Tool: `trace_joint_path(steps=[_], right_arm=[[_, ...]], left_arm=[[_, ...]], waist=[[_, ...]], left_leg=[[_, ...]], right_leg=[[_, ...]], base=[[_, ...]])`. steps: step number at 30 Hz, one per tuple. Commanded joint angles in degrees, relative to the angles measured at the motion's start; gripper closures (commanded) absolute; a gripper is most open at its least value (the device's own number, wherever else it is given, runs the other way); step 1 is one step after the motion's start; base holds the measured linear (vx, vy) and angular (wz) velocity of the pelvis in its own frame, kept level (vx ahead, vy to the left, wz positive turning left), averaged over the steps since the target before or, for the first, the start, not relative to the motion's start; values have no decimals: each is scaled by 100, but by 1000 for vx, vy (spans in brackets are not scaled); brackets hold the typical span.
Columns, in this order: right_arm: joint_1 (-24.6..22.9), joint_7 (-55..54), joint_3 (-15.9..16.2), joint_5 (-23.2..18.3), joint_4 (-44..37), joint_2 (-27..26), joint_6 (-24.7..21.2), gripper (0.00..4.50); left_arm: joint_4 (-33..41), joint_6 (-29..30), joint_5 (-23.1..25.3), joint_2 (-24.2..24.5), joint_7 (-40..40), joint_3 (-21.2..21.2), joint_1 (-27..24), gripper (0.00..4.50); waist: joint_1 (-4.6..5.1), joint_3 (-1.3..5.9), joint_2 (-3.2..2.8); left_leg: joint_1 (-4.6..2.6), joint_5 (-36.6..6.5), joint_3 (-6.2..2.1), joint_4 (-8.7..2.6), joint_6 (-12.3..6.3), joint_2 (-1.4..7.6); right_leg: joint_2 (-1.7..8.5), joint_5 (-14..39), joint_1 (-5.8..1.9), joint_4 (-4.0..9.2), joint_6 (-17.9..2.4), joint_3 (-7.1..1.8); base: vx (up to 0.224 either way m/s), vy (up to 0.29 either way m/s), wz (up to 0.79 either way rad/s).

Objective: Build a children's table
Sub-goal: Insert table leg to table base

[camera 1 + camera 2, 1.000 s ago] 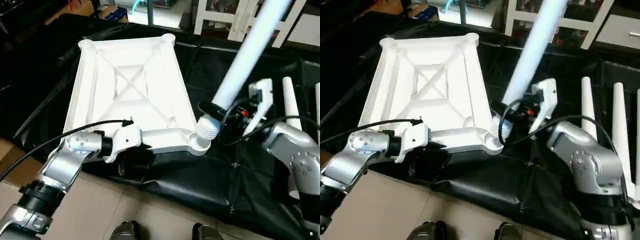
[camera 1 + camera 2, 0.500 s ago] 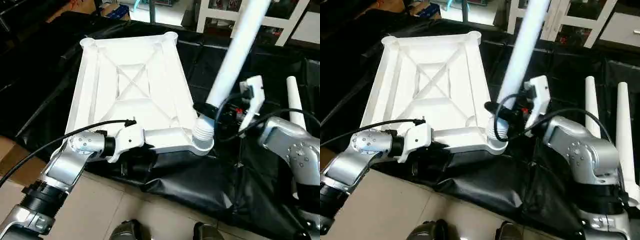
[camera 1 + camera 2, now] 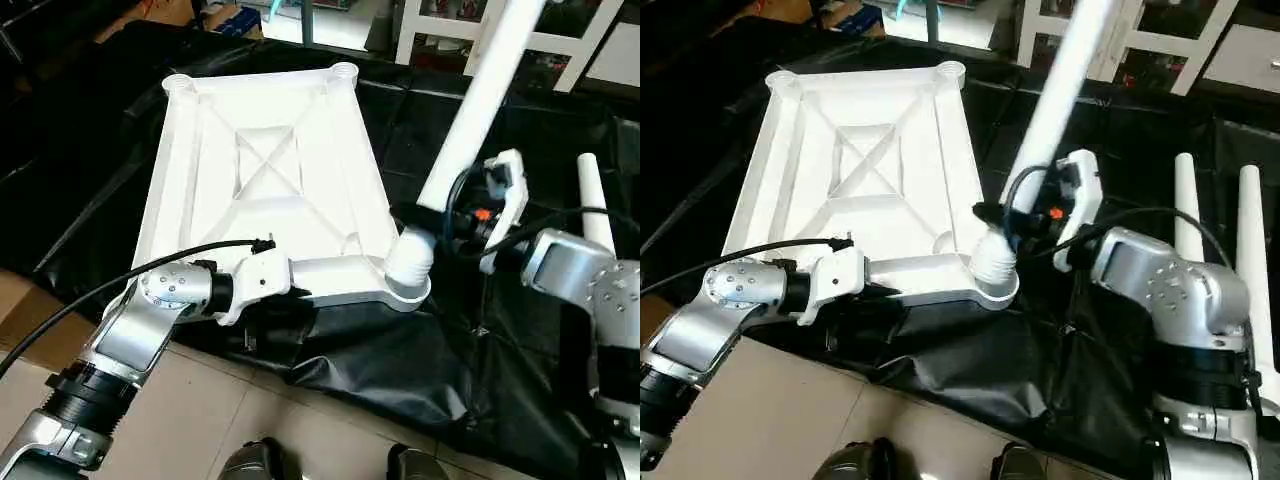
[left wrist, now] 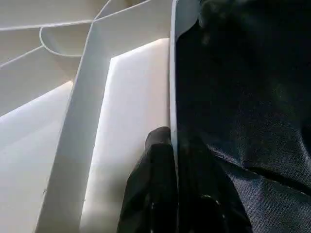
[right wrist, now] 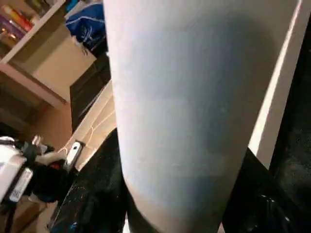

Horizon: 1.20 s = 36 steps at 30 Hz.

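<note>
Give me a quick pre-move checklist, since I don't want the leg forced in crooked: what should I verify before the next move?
1. Right pincer grips the leg near its lower end: ok.
2. Leg's lower end sits in the near right corner socket of the table top: ok; ridges are still in sight.
3. Leg square to the top: not ok, it leans away to the right.
4. Left pincer clamps the top's near rim: ok, one finger on each side of the wall.
5. Fully seated: cannot tell.
6. Spare legs lie apart on the black sheet: ok.
</note>
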<state>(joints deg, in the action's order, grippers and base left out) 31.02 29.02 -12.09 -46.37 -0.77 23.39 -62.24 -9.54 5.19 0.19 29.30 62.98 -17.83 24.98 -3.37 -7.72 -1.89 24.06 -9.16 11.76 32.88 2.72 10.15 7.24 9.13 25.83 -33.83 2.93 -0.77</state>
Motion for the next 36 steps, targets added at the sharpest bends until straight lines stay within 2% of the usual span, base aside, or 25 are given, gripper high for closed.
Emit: trace_joint_path(steps=[1,3,4,5,6,8,14,17,21,23,26,30,36], right_arm=[[13,79,124,132,-170,127,170,259],[-65,348,411,385,-464,241,580,259],[-65,348,411,385,-464,241,580,259],[-122,462,606,640,-618,324,908,259],[-122,462,606,640,-618,324,908,259],[-193,537,891,983,-833,412,1289,259],[-290,680,1182,1245,-965,522,1618,259],[-412,827,1483,1584,-962,688,1886,259],[-443,884,1575,1702,-955,732,1997,259],[-525,1034,1769,1950,-982,885,2248,259],[-609,1069,1774,1982,-1005,886,2376,259],[-777,1148,1781,2045,-1062,811,2564,259],[-1047,1234,1839,2087,-1112,790,2757,259]], left_arm=[[16,-13,-72,-137,-78,-100,-144,450],[30,-19,-61,-115,-66,-98,-164,450],[30,-19,-61,-115,-66,-98,-164,450],[45,-22,-54,-108,-65,-97,-174,450],[45,-22,-54,-108,-65,-97,-174,450],[106,-2,-52,-104,-65,-96,-197,450],[117,-10,-34,-103,-66,-108,-205,450],[122,-12,-28,-106,-67,-112,-203,450],[125,-12,-22,-107,-69,-113,-203,450],[149,2,-16,-103,-75,-108,-211,450],[173,13,-17,-91,-80,-95,-225,450],[162,-2,-9,-79,-88,-81,-232,450],[115,-31,20,-91,-111,-61,-208,450]], waist=[[27,340,154],[23,346,159],[17,349,165],[14,355,164],[10,347,165],[13,360,157],[11,376,164],[5,369,159],[14,370,168],[11,368,172],[5,380,176],[2,378,170],[11,373,176]], left_leg=[[-190,-995,-15,-428,-201,148],[-183,-968,-11,-425,-190,147],[-182,-944,-10,-422,-212,148],[-180,-938,-7,-416,-241,145],[-178,-954,-7,-422,-238,152],[-187,-954,-10,-419,-248,152],[-181,-849,-3,-397,-352,147],[-179,-890,-4,-398,-357,150],[-174,-927,-8,-392,-397,149],[-176,-903,-12,-392,-410,158],[-174,-787,-6,-369,-502,152],[-176,-778,-7,-367,-566,157],[-171,-873,-17,-376,-540,158]], right_leg=[[-66,1216,-200,362,-1050,2],[-68,1118,-209,353,-1017,4],[-66,1055,-211,347,-997,3],[-64,1027,-213,344,-998,1],[-63,1058,-205,352,-981,1],[-65,1070,-211,348,-999,1],[-77,787,-232,321,-1102,3],[-72,841,-234,331,-1102,1],[-67,903,-237,332,-1113,-1],[-70,878,-241,326,-1118,3],[-67,653,-254,307,-1167,-2],[-67,645,-252,305,-1205,1],[-68,731,-259,310,-1213,7]], base=[[0,0,0],[0,0,0],[0,0,0],[0,0,0],[0,0,0],[0,0,0],[0,0,0],[0,0,0],[0,0,0],[0,0,0],[0,0,0],[0,0,0],[0,0,0]])
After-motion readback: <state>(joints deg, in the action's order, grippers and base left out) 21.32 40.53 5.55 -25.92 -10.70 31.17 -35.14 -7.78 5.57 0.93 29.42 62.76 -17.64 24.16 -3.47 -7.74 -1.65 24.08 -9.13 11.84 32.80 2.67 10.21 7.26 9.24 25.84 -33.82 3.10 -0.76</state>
